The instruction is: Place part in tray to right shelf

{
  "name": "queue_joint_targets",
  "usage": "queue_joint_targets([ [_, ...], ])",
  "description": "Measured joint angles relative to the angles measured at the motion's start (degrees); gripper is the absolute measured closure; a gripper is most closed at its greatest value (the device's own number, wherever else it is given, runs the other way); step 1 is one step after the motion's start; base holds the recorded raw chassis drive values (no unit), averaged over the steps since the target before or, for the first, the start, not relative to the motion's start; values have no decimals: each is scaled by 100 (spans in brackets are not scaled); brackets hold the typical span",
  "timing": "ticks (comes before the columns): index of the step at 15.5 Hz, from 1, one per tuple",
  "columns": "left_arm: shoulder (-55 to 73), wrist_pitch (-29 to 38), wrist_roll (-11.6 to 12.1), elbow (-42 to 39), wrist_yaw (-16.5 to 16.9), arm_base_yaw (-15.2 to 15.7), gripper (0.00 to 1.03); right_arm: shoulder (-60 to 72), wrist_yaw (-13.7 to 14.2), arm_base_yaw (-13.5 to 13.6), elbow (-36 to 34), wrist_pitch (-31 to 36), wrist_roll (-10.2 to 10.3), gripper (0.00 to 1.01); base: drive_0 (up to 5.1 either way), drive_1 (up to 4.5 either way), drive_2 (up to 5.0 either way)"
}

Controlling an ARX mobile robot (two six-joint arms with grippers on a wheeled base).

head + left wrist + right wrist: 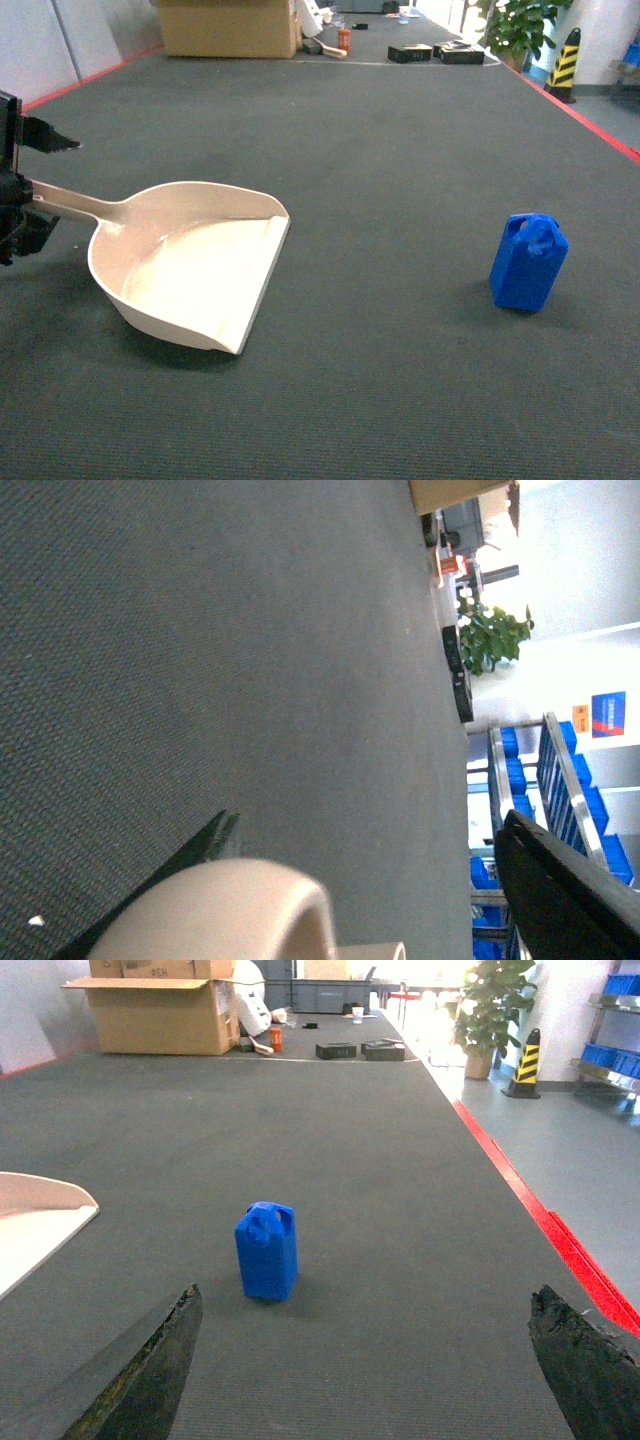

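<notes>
The cream tray [195,270] lies on the dark carpet [400,150] at the near left, its flat lip facing right. The left gripper [20,195] is at the left edge with its jaws around the tray's long handle [75,205], holding it. The right gripper [365,1360] has its jaws spread wide, holding nothing. The small blue part [528,262] stands upright on the carpet to the right, well apart from the tray. Far back sit a cardboard box [228,27] and a green plant [518,25].

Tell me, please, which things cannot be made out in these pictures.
- Tray: the handle's end is partly hidden by the left gripper's fingers in the head view.
- Left gripper: mostly out of frame there; grip on the handle unclear.
- Part: its far side is hidden in both views.
- Shelf: cut off by the frame in both wrist views.
</notes>
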Motion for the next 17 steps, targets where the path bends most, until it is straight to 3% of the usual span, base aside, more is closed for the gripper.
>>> queue_joint_targets([
  [7, 201, 105, -317, 2, -9, 17, 86, 0, 0, 0, 0, -2, 0, 3, 0, 0, 0],
  [10, -13, 210, -428, -256, -17, 31, 88, 0, 0, 0, 0, -2, 0, 3, 0, 0, 0],
  [11, -577, 590, -498, -763, 85, 24, 90, 0, 0, 0, 0, 0, 0, 3, 0, 0, 0],
  [12, -1012, 1147, -647, -1003, 181, -57, 90, 0, 0, 0, 0, -2, 0, 3, 0, 0, 0],
  [14, -1287, 1622, -922, -1241, 256, -234, 91, 0, 0, 0, 0, 0, 0, 3, 0, 0, 0],
  [17, -1565, 2339, -1434, -1784, 348, -743, 91, 0, 0, 0, 0, -2, 0, 3, 0, 0, 0],
])
